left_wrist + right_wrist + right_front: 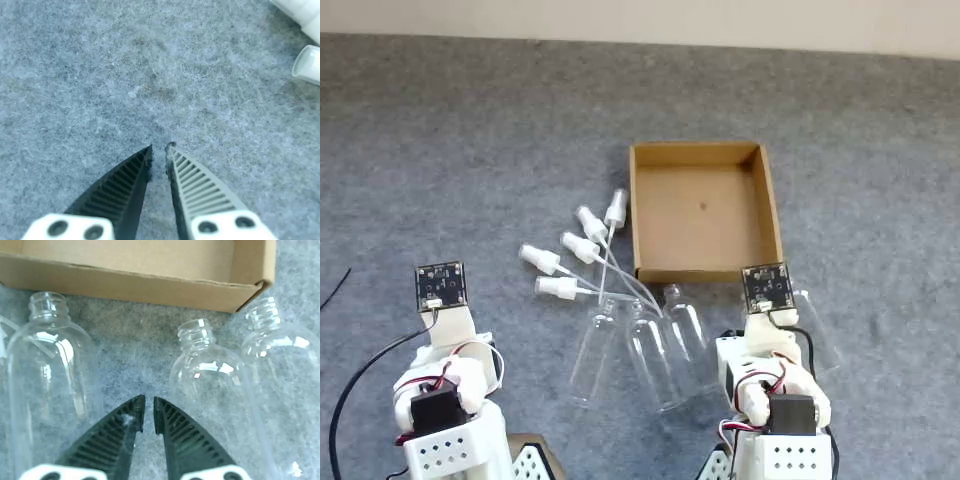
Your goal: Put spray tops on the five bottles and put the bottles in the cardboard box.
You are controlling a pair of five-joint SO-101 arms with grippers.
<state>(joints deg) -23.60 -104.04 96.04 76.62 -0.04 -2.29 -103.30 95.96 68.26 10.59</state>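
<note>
Several clear bottles without tops lie on the grey carpet in front of the cardboard box (705, 210); three of them (650, 350) are side by side between the arms. Several white spray tops (570, 255) with thin tubes lie fanned out left of the box. My right gripper (149, 399) is shut and empty, low over the carpet between one bottle (50, 370) and another bottle (210, 375), with a third bottle (285, 370) beside that one. The box wall (140, 285) stands just beyond their necks. My left gripper (159, 146) is slightly open over bare carpet, with two spray tops (307, 65) off to one side.
The left arm (445, 360) sits at the front left and the right arm (770, 370) at the front right of the carpet. The box is empty inside. Open carpet stretches to the left and behind the box.
</note>
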